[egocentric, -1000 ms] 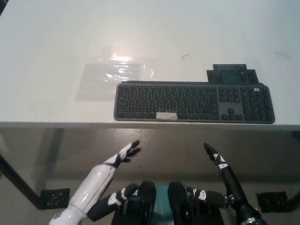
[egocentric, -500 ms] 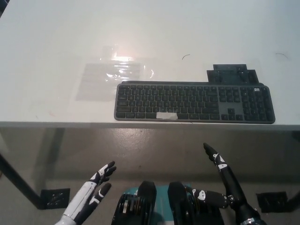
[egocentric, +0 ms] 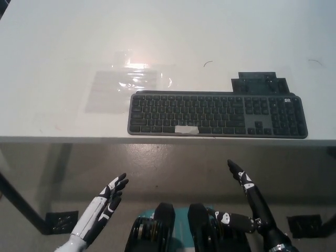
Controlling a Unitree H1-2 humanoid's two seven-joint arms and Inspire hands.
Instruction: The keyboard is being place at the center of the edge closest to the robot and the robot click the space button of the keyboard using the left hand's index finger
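Keyboard [egocentric: 218,114] lies along the table's [egocentric: 63,105] near edge, taped space bar [egocentric: 186,129] toward the robot; below its left end the white left hand [egocentric: 107,197] hangs empty, fingers spread; the black right hand [egocentric: 245,184] rests empty below its right half; the press looks over; next, the left hand just stays at rest below the table edge.

White table [egocentric: 52,31], clear plastic film [egocentric: 128,84] lying on it, dark flat bracket [egocentric: 258,82] toward right

Keyboard [egocentric: 217,114] key legends too small; nothing legible.
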